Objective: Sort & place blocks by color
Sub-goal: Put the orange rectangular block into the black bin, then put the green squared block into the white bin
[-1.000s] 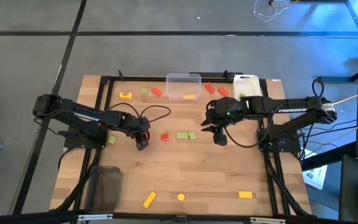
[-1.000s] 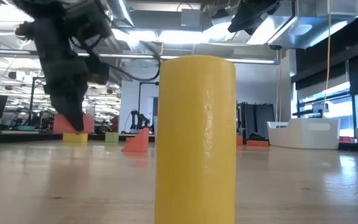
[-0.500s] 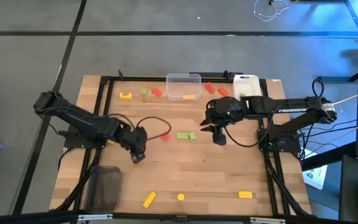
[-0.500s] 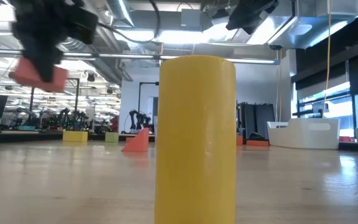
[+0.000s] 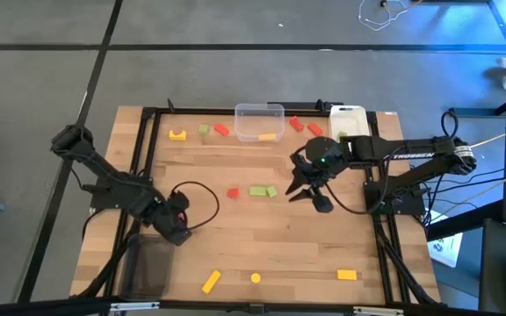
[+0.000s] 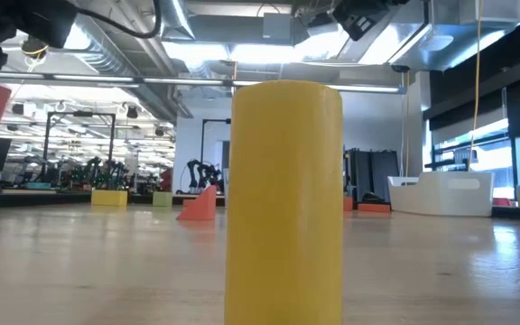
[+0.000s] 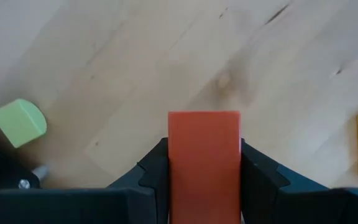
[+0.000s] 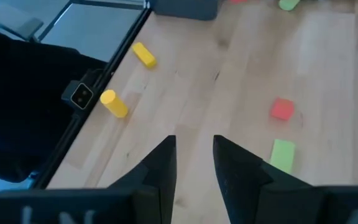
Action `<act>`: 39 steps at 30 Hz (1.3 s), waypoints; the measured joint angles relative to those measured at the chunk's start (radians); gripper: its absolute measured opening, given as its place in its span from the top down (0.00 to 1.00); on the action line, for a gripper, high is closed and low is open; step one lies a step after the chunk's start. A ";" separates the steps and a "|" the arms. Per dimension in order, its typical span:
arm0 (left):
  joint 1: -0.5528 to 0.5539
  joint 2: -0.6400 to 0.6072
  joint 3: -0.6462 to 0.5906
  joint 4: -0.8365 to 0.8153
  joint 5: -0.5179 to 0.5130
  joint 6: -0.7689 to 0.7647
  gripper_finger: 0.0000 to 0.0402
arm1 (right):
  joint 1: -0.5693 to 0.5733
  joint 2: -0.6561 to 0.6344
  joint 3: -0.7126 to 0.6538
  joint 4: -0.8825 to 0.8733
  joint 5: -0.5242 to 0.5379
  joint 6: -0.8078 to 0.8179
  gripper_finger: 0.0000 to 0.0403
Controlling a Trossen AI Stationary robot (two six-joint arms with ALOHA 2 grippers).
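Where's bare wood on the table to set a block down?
The widest bare wood lies between the green blocks at mid-table and the yellow blocks along the near edge. Crowded: the far edge around the clear container, with red blocks either side.

Pale wooden table (image 5: 271, 237), smooth matt grain; clear glossy plastic container (image 5: 259, 121); matt red block (image 7: 204, 162); smooth yellow cylinder (image 6: 285, 199).

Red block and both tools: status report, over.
Left tool shut on red block, above the table's front-left near the dark container. Right tool empty, mid-table. Nothing in the way.
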 joint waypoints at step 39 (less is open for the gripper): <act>-0.425 0.098 -0.009 0.146 0.235 -0.655 0.55 | 0.000 0.000 0.000 0.016 0.001 -0.052 0.74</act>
